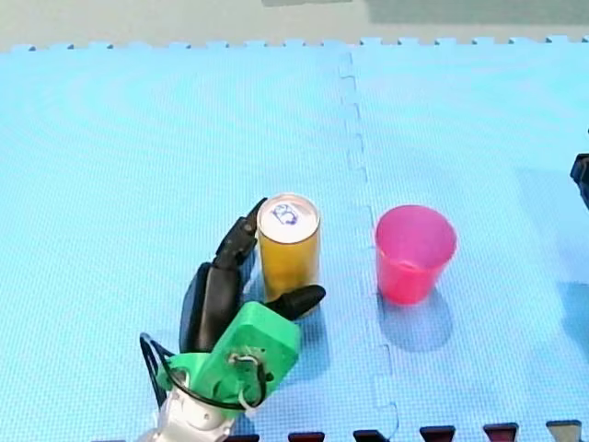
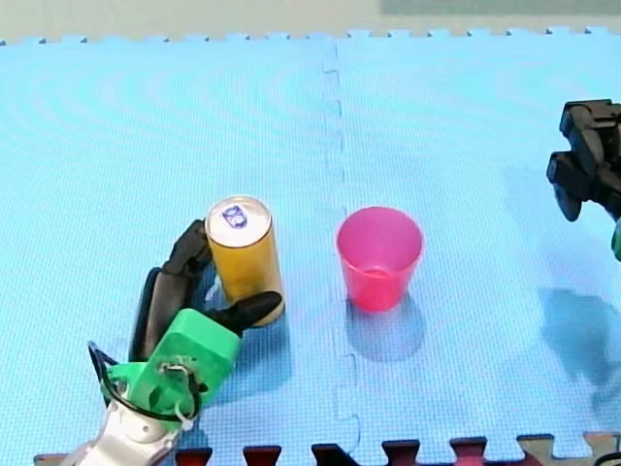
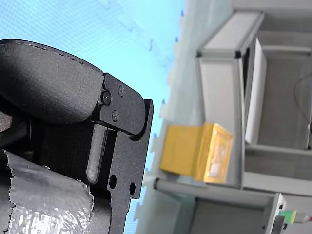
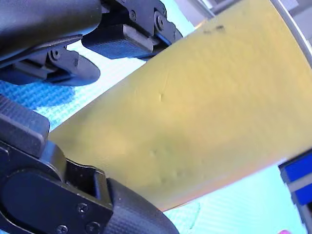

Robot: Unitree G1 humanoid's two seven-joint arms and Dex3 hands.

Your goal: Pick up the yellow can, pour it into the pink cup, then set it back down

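Yellow can (image 1: 288, 253) stands upright on blue mat (image 1: 138, 138), just left of pink cup (image 1: 414, 253), left hand (image 1: 221, 295) closed round it. Second wrist view adds fingers (image 4: 122, 36) against its dented wall. Right hand (image 2: 587, 155) hangs at the mat's right edge, grip not readable.

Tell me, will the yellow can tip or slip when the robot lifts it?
It stands tall and narrow, so a push might tip the yellow can. Its smooth side could slip, though the left hand wraps it. Small dents suggest thin, squashable walls. The right hand is far right.
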